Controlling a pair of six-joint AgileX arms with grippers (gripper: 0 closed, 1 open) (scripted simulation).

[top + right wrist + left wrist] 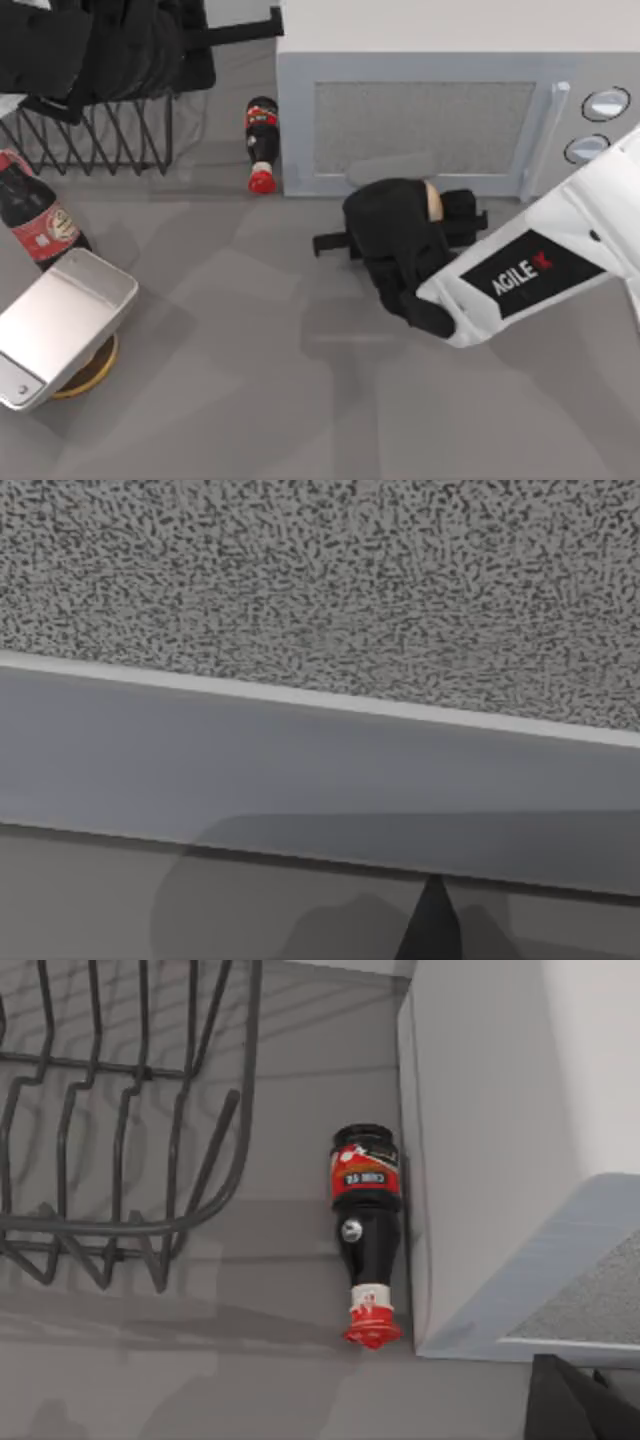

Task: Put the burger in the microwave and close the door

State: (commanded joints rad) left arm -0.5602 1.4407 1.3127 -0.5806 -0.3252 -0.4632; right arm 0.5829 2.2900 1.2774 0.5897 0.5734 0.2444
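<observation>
One burger, one shut door

The right gripper [432,212] hangs just in front of the microwave [450,60], jaws closed on the burger [432,200]. The door [425,125] looks shut, so open it first. A bottle [261,142] lies beside the microwave on the counter [250,380]. The left arm sits parked over the wire rack [90,135].

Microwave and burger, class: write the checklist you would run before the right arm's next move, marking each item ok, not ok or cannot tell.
1. The door open for loading: not ok, it lies shut on the microwave.
2. The burger at the right gripper: ok, a tan sliver shows there.
3. Firm grasp on the burger: cannot tell.
4. Handle free to reach: ok.
5. Lying bottle clear of the door's swing: cannot tell; it lies by the microwave's left front corner.
6. Left gripper out of the way: ok, over the wire rack.
</observation>
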